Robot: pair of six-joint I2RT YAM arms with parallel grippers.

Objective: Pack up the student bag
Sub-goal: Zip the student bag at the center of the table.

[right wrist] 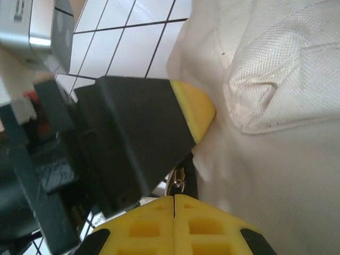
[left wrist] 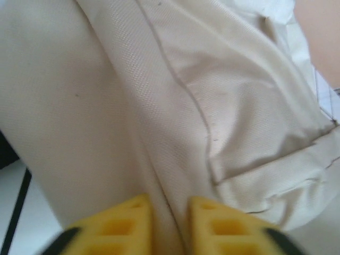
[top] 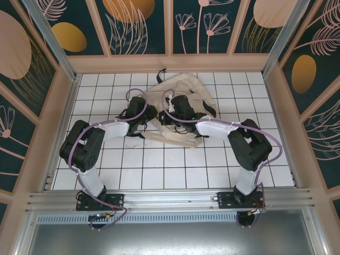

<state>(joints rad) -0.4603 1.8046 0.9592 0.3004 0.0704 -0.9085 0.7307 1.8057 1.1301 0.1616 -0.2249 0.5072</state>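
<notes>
The student bag (top: 183, 85), cream-beige and crumpled, lies at the back middle of the tiled table. Both grippers meet at its near left edge. My left gripper (left wrist: 170, 212) is closing on a raised fold of the student bag (left wrist: 175, 95), with cloth between its yellow fingers. From above, the left gripper (top: 154, 118) is close beside my right gripper (top: 164, 118). The right gripper (right wrist: 174, 196) is shut, its yellow pads pressed together on the bag's small metal zipper pull (right wrist: 178, 183). The left gripper's black, yellow-tipped finger (right wrist: 194, 109) sits just above it against the cloth.
White tiled table (top: 159, 164) inside wooden walls with a floral pattern. Black bag straps (top: 210, 109) trail around the bag's right side. The arms' bases (top: 101, 201) are bolted to the metal rail at the near edge.
</notes>
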